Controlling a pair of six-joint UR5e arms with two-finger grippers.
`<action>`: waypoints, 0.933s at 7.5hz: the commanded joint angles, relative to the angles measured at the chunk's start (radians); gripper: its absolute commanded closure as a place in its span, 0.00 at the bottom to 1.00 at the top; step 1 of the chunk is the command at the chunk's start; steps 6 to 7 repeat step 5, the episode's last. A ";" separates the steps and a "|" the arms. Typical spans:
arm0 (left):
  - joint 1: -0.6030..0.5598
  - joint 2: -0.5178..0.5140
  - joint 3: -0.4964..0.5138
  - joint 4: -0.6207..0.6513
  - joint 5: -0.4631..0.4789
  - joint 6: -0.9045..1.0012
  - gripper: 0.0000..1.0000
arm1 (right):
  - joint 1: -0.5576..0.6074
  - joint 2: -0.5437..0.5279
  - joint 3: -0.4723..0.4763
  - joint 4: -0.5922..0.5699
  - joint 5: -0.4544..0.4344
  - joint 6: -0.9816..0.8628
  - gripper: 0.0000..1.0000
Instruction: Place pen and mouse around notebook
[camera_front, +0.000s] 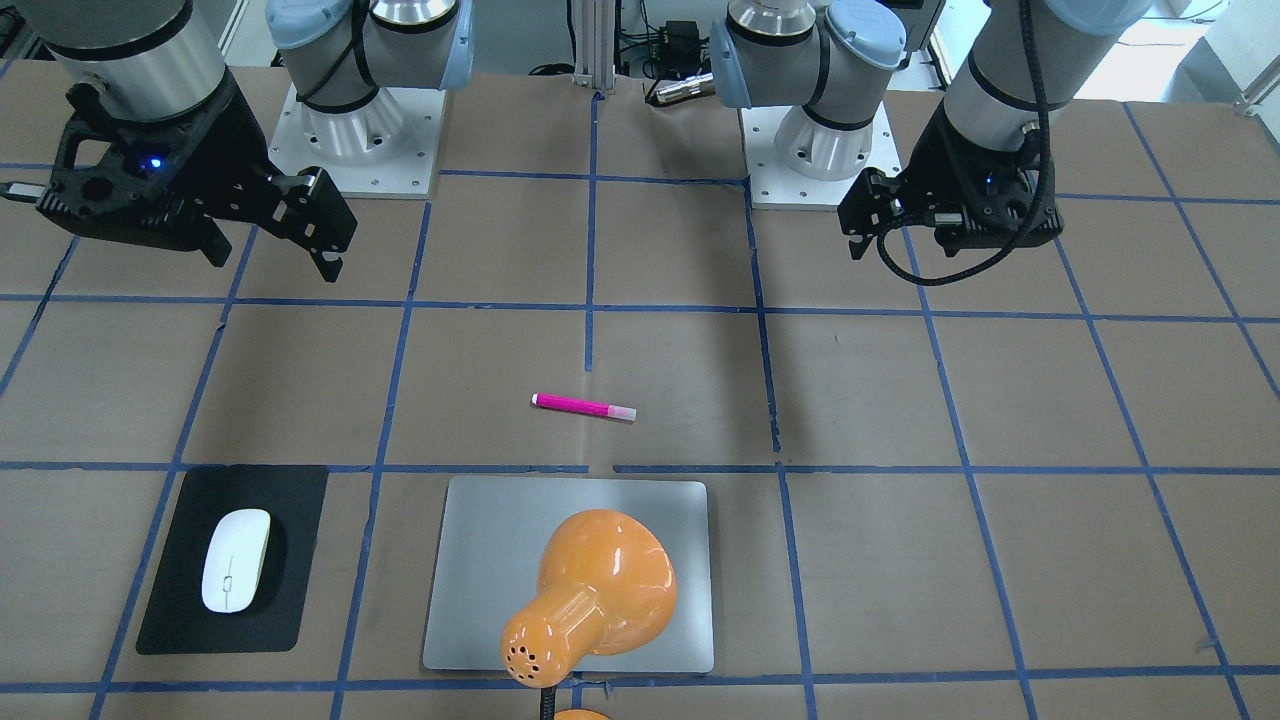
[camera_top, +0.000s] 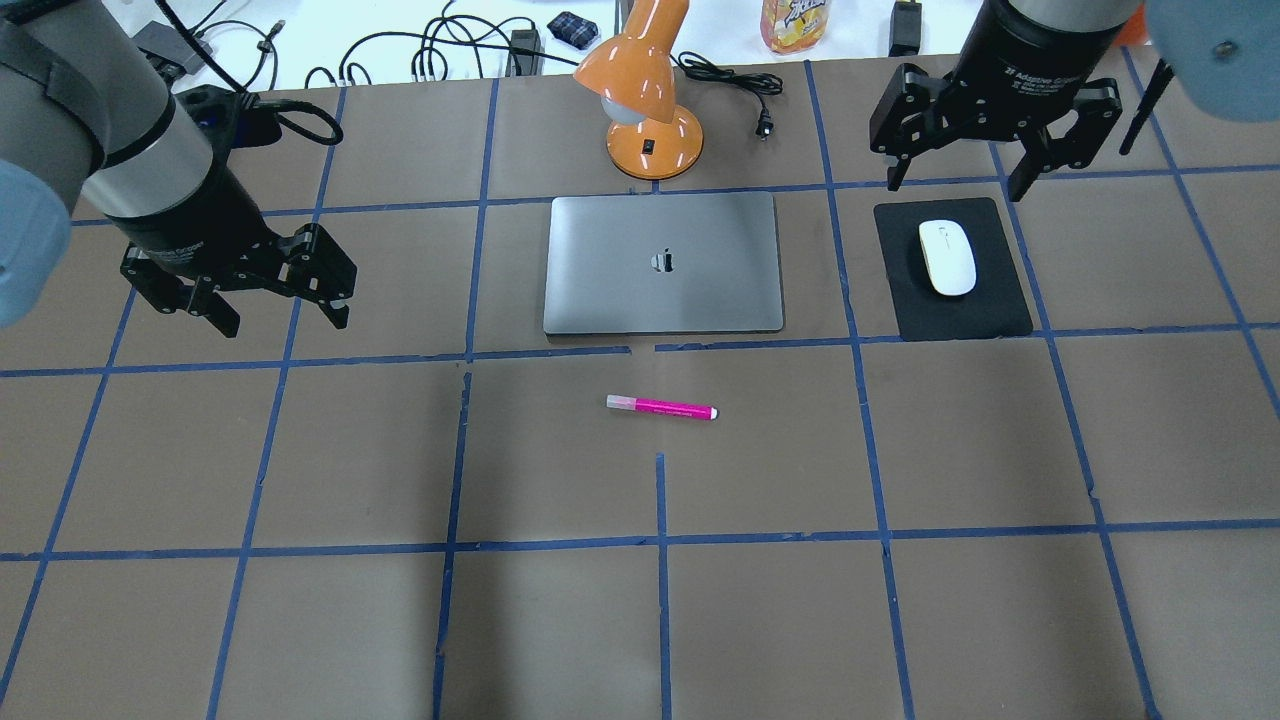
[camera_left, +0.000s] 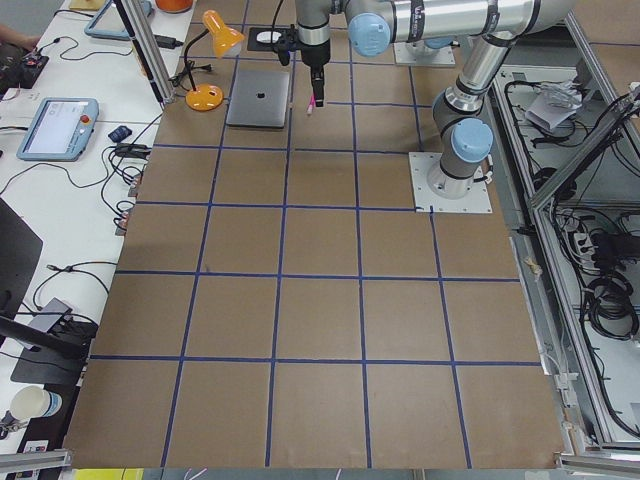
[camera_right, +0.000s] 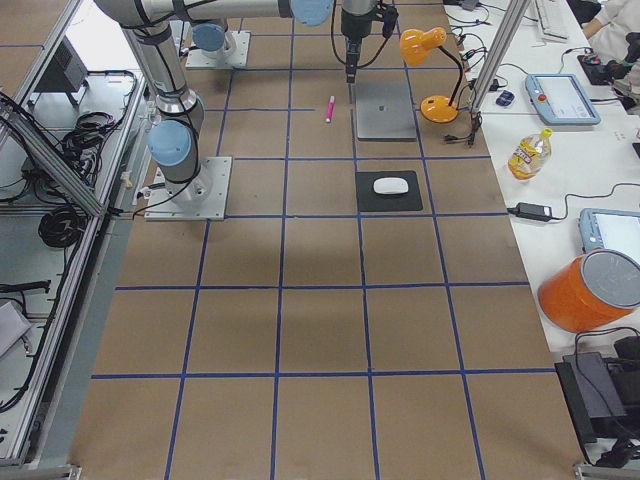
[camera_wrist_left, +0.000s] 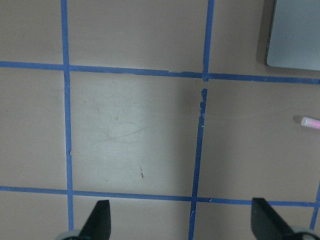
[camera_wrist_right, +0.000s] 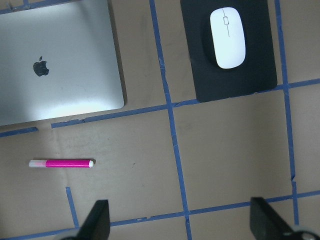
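Overhead, we see the pen (camera_top: 661, 408) on the table (camera_top: 300, 450) near the notebook (camera_top: 663, 262), off its robot-side edge and not touching. The mouse (camera_top: 947, 257) lies on a black mat (camera_top: 1000, 312) right of the notebook. In the wrist views, the left tool (camera_wrist_left: 182, 222) and the right tool (camera_wrist_right: 180, 222) are spread and empty.

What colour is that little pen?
The pen is bright magenta-pink with a pale whitish cap, clearest in the right wrist view.

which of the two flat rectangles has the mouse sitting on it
The smaller matte black mat, to the robot's right of the silver notebook. The white mouse lies on it, well apart from the notebook.
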 joint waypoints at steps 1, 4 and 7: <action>-0.003 0.023 -0.001 -0.004 -0.004 0.000 0.00 | 0.000 0.002 0.000 0.000 -0.001 -0.003 0.00; -0.004 0.029 -0.003 -0.002 -0.004 0.000 0.00 | 0.000 -0.002 0.012 -0.002 0.000 -0.004 0.00; -0.004 0.032 -0.004 -0.002 -0.004 0.000 0.00 | 0.000 -0.002 0.012 -0.002 0.000 -0.001 0.00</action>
